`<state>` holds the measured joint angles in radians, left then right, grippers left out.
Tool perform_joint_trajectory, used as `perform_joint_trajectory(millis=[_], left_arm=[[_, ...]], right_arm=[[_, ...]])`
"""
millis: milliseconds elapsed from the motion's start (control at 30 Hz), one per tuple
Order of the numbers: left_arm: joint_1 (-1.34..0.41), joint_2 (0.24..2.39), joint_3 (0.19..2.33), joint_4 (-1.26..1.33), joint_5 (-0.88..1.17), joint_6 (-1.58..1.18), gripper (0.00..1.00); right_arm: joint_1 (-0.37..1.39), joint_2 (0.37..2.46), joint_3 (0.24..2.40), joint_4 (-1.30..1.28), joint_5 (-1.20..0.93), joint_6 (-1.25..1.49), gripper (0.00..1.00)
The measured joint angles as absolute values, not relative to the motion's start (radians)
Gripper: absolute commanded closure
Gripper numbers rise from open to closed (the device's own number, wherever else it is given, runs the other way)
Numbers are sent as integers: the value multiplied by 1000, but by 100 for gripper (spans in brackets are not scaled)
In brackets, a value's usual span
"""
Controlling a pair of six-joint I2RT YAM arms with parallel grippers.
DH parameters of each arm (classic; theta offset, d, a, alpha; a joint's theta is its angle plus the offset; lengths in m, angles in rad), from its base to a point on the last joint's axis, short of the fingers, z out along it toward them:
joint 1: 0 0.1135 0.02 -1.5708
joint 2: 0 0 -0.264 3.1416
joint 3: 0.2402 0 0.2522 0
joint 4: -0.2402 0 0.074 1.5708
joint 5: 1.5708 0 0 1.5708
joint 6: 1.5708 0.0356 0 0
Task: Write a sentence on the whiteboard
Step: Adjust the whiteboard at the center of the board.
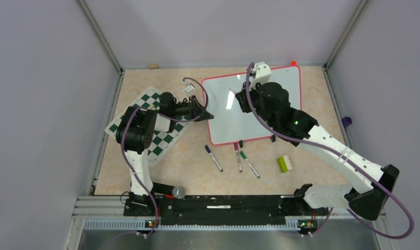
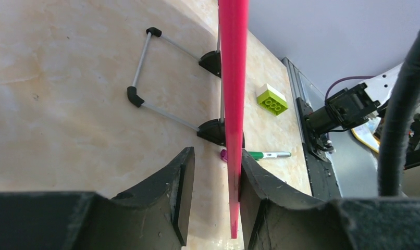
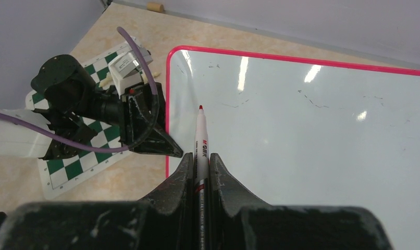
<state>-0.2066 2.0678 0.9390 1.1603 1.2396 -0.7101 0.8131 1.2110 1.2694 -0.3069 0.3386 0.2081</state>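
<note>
Both arms reached out: left gripper part-open, right gripper clamped.
Left arm (image 1: 137,156) rises from its base, bends at the elbow and swings right, with the wrist level. The left gripper (image 2: 213,156) straddles the whiteboard's pink frame (image 2: 233,78); one finger (image 2: 255,182) sits against the frame and the other stands clear of it. Right arm (image 1: 333,151) folds at the elbow out by its base, then stretches forward-left. The right gripper (image 3: 200,159) is angled down, jaws tight on a red-tipped marker (image 3: 200,133), its tip out ahead of the fingers.
</note>
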Motion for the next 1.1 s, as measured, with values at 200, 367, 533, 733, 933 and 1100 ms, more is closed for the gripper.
perform_joint_trajectory(millis=[200,367,533,733,933,1100], left_arm=[[-207,2067,995,1034,1245,-622,55],[-207,2067,1031,986,1253,-580,61],[-208,2071,1032,1049,1269,-624,98],[-210,2075,1030,1142,1282,-737,100],[-210,2083,1018,1183,1283,-781,100],[-209,2082,963,1209,1229,-782,100]], right_arm=[[806,1211,1269,-307,339,202,100],[801,1211,1269,-307,339,202,100],[801,1211,1269,-307,339,202,100],[800,1209,1263,-305,339,202,100],[800,1204,1248,-307,340,202,100],[800,1204,1239,-302,339,203,100]])
